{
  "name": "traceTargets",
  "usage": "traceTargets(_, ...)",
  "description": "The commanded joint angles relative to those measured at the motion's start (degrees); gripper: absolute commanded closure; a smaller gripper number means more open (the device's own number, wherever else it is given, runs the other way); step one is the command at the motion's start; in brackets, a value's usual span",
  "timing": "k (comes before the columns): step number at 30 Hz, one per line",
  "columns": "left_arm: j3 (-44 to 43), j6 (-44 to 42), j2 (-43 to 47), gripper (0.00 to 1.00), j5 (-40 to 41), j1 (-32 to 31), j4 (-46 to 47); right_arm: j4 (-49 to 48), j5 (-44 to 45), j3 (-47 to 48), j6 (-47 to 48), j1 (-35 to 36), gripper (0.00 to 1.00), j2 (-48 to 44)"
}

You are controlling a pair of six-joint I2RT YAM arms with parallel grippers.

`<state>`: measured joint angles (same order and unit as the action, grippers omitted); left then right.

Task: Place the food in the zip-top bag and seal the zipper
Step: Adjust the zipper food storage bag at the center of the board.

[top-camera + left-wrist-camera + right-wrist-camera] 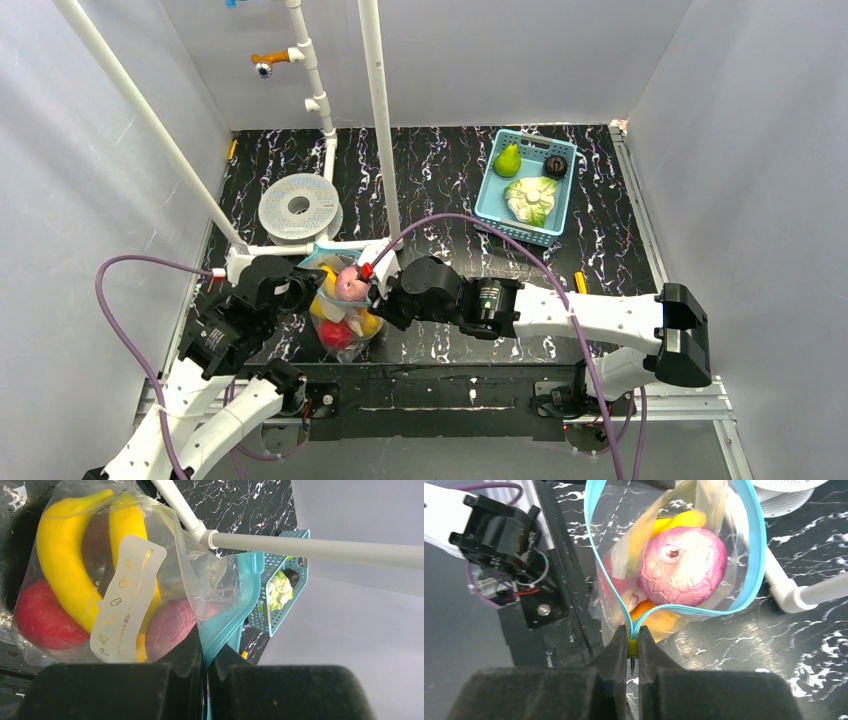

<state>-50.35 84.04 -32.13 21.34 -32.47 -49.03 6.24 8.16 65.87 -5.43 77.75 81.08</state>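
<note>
Your zip-top bag (pixel 340 300) is over the near left of the table (pixel 450 170), pinned between both grippers.

Inside it: banana (pixel 65 560), red apple (pixel 42 617), magenta piece (pixel 681 565), orange-yellow piece (pixel 666 624).

The zipper (pixel 762 545) gapes in a wide loop above the magenta piece.

- Right gripper (pixel 633 647): clenched on the strip where its two sides meet.
- Left gripper (pixel 205 655): clenched on the blue strip too.

Light-blue basket (pixel 497 200): well apart, far right.

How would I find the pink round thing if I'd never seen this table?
At the near edge of the black table, a clear zip-top bag is held. The pink round piece sits nearest its open mouth; its neighbours are yellow and red.
</note>
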Motion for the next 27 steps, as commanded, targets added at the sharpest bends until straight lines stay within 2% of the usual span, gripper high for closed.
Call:
traceTargets(1, -0.3, -0.8, 0.6, 0.99, 1.2, -0.1, 1.8, -2.0, 6.6, 1.9, 5.7, 0.0, 0.99, -0.9)
traceTargets(3, -1.4, -3.0, 0.8, 0.91, 2.5, -0.1, 1.3, -1.3, 9.4, 3.0, 11.0, 0.0, 0.99, -1.4)
traceTargets(6, -3.4, -9.9, 1.7, 0.74, 4.4, -0.1, 0.4, -0.8, 13.0, 5.0, 18.3, -0.1, 0.99, -2.2)
traceTargets(11, -7.8, -26.3, 5.1, 0.49, 5.3, -0.1, 0.2, 7.2, 10.1, 10.9, 25.4, -0.1, 0.99, -4.8)
traceTargets(13, -8.9, -32.2, 7.4, 0.41, 4.9, -0.1, 0.6, 4.2, 6.6, 7.2, 27.4, -0.4, 0.99, -8.7)
traceTargets(15, -8.9, -36.5, 10.1, 0.34, 4.2, -0.1, 1.5, -2.7, 3.7, -0.5, 29.9, -1.7, 0.99, -11.7)
traceTargets(18, -6.8, -41.1, 13.8, 0.23, 1.3, -0.1, 5.0, -3.2, 0.1, -5.8, 26.2, -6.7, 0.99, -10.7)
traceTargets(20, -4.8, -45.6, 15.4, 0.20, -4.8, -0.1, 10.0, -0.6, -5.8, -7.0, 23.1, -9.9, 0.99, -9.8)
traceTargets(22, -3.2, -51.8, 15.1, 0.19, -13.6, -0.1, 15.0, -0.1, -7.9, -8.2, 22.6, -10.5, 0.99, -10.0)
traceTargets(27, -3.9, -65.8, 6.1, 0.14, -32.2, -0.1, 18.0, 2.1, -9.8, -7.9, 24.0, -10.9, 0.99, -11.6)
